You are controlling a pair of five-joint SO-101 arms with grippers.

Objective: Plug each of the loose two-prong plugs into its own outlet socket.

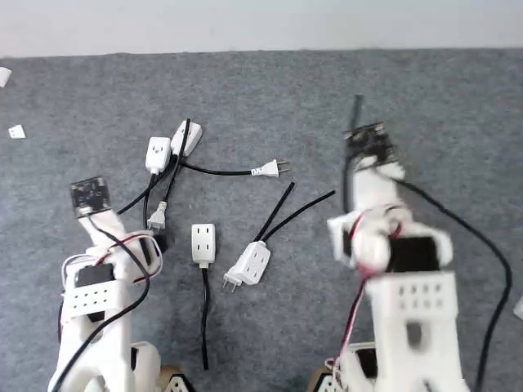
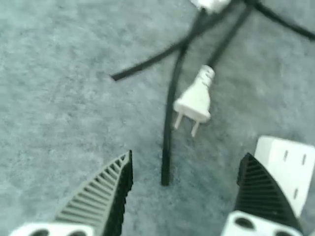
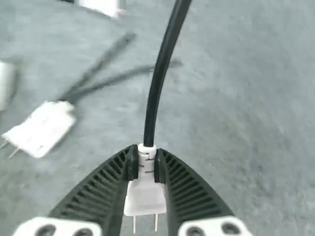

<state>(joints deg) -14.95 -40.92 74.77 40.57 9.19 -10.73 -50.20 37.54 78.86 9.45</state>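
The grey carpet-covered desk (image 1: 441,98) is carrying a white rectangular plastic outlet block (image 1: 203,242) near centre, a white two-prong plug (image 1: 268,170) lying farther back, and a white square socket (image 1: 158,153) lying farther left.

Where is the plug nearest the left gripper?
Left wrist view: the white plug lies on the carpet ahead of the open left gripper, beside a black cord.

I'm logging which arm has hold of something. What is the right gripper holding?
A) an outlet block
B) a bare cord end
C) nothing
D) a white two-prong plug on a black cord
D: the right wrist view shows the right gripper shut on the white plug, with its black cord leading away from it.
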